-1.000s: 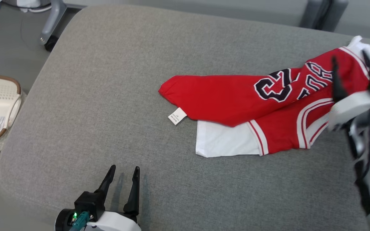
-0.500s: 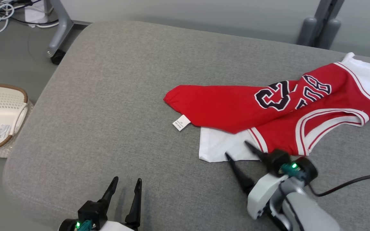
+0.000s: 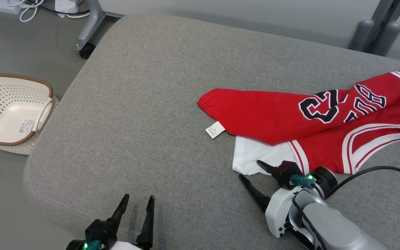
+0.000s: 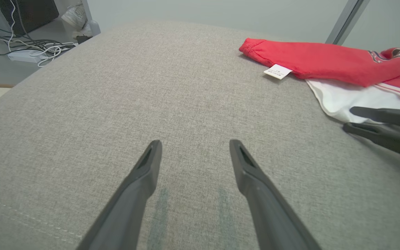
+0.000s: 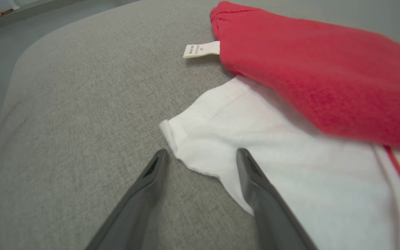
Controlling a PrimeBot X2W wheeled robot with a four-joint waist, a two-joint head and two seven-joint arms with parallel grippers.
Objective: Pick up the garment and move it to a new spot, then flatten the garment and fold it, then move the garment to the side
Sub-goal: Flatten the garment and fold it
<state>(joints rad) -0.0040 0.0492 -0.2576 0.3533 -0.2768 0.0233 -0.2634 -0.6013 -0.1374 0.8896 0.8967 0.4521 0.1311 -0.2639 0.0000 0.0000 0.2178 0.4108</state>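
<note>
The garment point(image 3: 273, 114) is a red jersey with dark numbers and white trim, lying crumpled on the right half of the grey cushion point(image 3: 134, 104). Its white sleeve point(image 5: 255, 132) pokes out toward me, and a small white label point(image 3: 215, 130) sticks out on the left. My right gripper point(image 3: 249, 169) is open and low at the white sleeve's front corner, one fingertip over the cloth and one over bare cushion point(image 5: 201, 151). My left gripper point(image 3: 139, 197) is open above the cushion near the front edge, well left of the garment point(image 4: 325, 62), holding nothing point(image 4: 196, 142).
A perforated cream basket point(image 3: 16, 77) with a brown rim sits on the floor to the left. A wheeled metal leg point(image 3: 89, 34) and cables point(image 3: 30, 7) lie beyond the far left corner. Grey posts point(image 3: 377, 34) stand behind the cushion at the right.
My right gripper has swung from the garment's far right end down to the white sleeve's front corner. The head camera has shifted. The left gripper has stayed put.
</note>
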